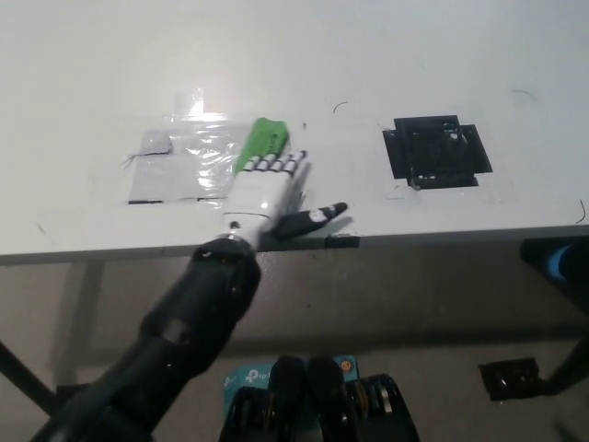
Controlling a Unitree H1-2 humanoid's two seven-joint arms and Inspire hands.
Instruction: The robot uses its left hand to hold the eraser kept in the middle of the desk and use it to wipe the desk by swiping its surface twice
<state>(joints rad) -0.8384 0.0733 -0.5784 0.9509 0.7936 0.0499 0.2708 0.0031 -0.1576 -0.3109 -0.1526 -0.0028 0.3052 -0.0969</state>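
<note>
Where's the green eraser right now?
In the head view, the green eraser lies under the left hand, at the right edge of the clear taped patch, left of the black square.

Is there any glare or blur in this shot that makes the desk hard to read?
Head view: glare on the clear tape patch washes out its detail; the green eraser under the left hand stays sharp; the picture's bottom edge is softer.
</note>
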